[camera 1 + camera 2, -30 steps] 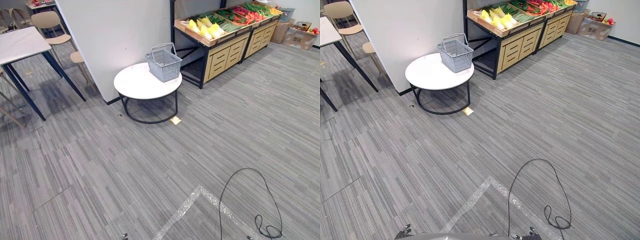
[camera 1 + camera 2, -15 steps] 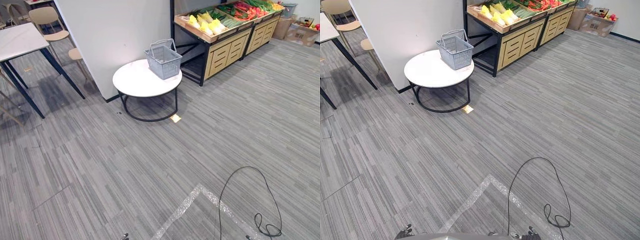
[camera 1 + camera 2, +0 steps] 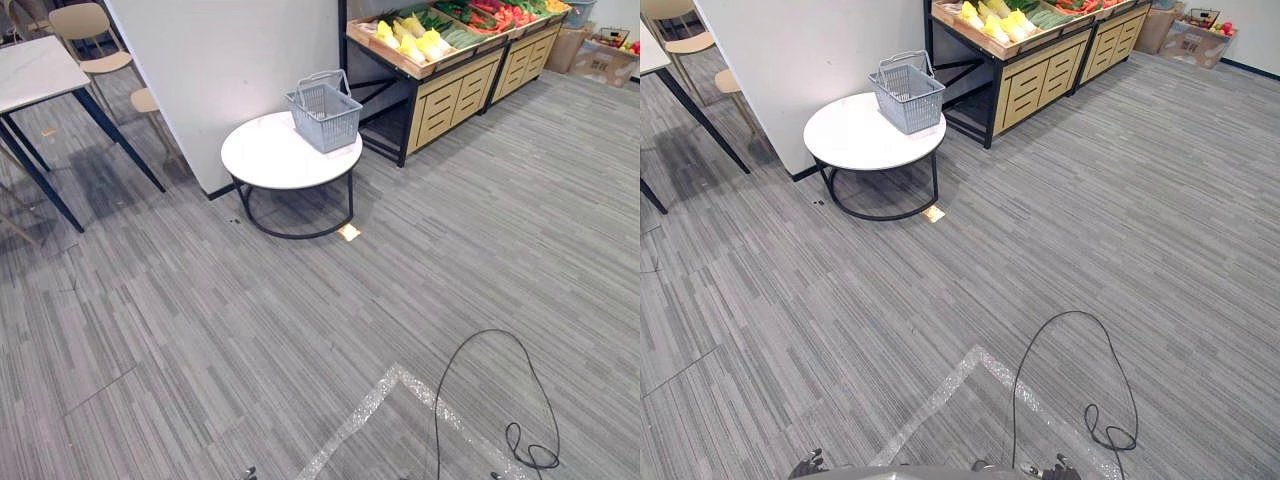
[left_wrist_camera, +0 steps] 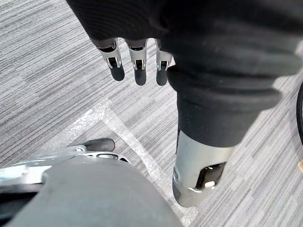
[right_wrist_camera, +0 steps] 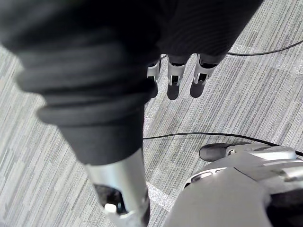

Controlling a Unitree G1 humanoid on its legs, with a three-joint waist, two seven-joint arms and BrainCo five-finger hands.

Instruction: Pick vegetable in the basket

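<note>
My left hand (image 4: 140, 70) and my right hand (image 5: 173, 81) hang over the grey carpet (image 3: 300, 330), fingers straight and relaxed, grasping nothing. Well ahead of me, the grey plastic basket (image 3: 323, 100) stands at the far edge of a round white table (image 3: 262, 158), its handles raised, next to a white wall (image 3: 240, 60). The vegetables (image 3: 410, 38), yellow, green and red, lie in the crates of a wooden stand (image 3: 443, 92) just beyond the table, apart from the basket. A small yellowish tag (image 3: 349, 232) lies on the floor by the table's black frame.
</note>
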